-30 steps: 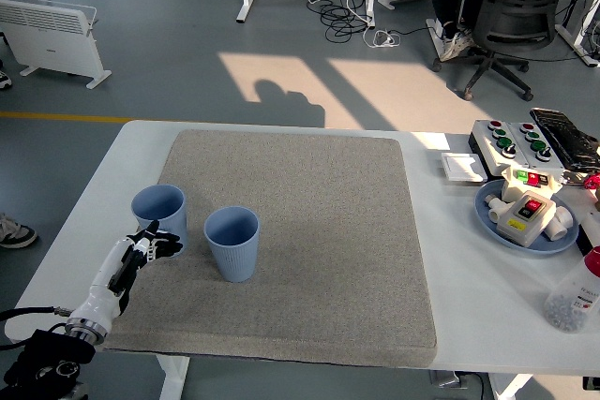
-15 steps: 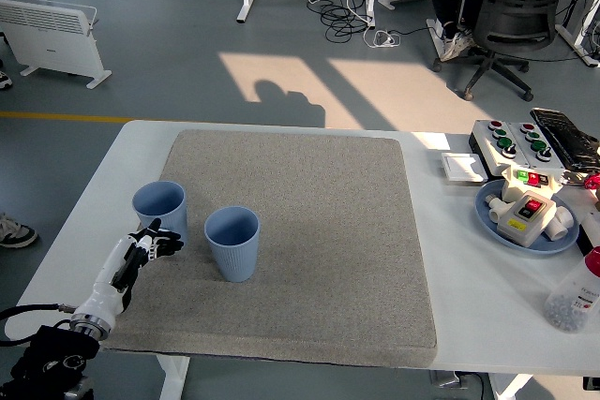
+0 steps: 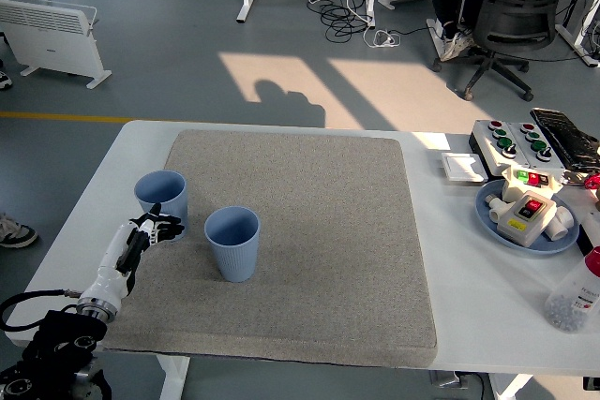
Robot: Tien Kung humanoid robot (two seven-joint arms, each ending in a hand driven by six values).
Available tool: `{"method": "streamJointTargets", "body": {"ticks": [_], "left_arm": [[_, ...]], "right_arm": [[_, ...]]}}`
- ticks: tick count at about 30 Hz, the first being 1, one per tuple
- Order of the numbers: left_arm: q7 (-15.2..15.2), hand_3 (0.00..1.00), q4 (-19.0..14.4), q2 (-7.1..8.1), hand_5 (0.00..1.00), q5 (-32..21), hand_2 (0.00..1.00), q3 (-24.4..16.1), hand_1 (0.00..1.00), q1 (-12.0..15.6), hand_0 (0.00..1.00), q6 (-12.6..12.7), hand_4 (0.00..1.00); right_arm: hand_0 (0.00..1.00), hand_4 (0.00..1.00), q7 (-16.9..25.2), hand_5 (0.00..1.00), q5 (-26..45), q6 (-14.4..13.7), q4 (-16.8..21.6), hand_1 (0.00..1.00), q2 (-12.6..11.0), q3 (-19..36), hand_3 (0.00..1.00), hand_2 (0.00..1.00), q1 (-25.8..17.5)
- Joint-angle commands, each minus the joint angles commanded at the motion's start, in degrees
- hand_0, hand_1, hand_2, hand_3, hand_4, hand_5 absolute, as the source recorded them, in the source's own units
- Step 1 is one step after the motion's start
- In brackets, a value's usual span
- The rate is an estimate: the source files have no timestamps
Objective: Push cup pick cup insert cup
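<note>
Two light-blue ribbed cups upright and open-mouthed on a grey felt mat (image 3: pixel 309 231) covering most of the white worktop (image 3: pixel 469 288). Left cup (image 3: pixel 161 201) near the mat's left edge; right cup (image 3: pixel 232 243) a little nearer the camera and to its right, the two close but apart. Left robot hand (image 3: pixel 155 229), black-fingered on a white forearm, reaching in from the lower left corner, sitting just beside the near base of the left cup, fingers loosely curled toward its wall and appearing to touch it, though not wrapped around it and gripping nothing; exact contact hard to tell. Right arm out of view. Along the right side of the worktop, off the mat: a small white square dish (image 3: pixel 462 167), a control box with green and red buttons (image 3: pixel 516 140), a blue plate (image 3: pixel 523 219) carrying a white switch unit with a red button, and a clear bottle with dark beads (image 3: pixel 574 299) at the right edge. Beyond the worktop, grey floor with a sunlit patch, a black office chair (image 3: pixel 511 16) at upper right, a white heater (image 3: pixel 52 30) at upper left.
</note>
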Motion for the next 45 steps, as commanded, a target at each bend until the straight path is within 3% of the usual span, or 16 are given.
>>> {"method": "streamJointTargets", "body": {"ticks": [15, 18, 26, 38, 45], "left_arm": [[-0.4, 0.486, 3.4, -0.44, 0.998, -3.7, 0.519, 4.9, 0.596, -4.6, 0.735, -0.4, 0.615], [-2.0, 0.479, 5.9, -0.84, 0.998, -6.9, 0.514, 8.0, 0.590, -6.8, 0.734, 0.4, 0.599], [-3.3, 0.478, 9.2, -1.68, 0.998, -10.3, 0.511, 10.9, 0.583, -9.5, 0.718, 1.2, 0.594], [-2.8, 0.476, 7.7, -1.46, 0.998, -8.6, 0.507, 9.0, 0.583, -8.7, 0.713, 1.4, 0.596], [-0.7, 0.477, 2.6, 0.23, 0.998, -3.0, 0.510, 4.5, 0.584, -4.8, 0.675, 1.0, 0.599]], "right_arm": [[0.730, 0.128, -0.3, 0.366, -0.7, 0.2, 0.0, 0.666, 0.2, 0.4, 0.572, 0.637, 0.0], [0.731, 0.128, -0.2, 0.366, -0.8, 0.2, 0.1, 0.665, 0.3, 0.3, 0.573, 0.637, -0.1], [0.730, 0.128, -0.2, 0.366, -0.9, 0.3, 0.1, 0.665, 0.6, 0.3, 0.572, 0.636, -0.1], [0.729, 0.128, 0.1, 0.366, -0.2, 0.1, 0.1, 0.665, 0.5, -0.3, 0.573, 0.636, 0.1], [0.730, 0.128, -0.2, 0.366, -0.8, 0.1, 0.0, 0.665, 0.2, 0.4, 0.573, 0.636, 0.2]]}}
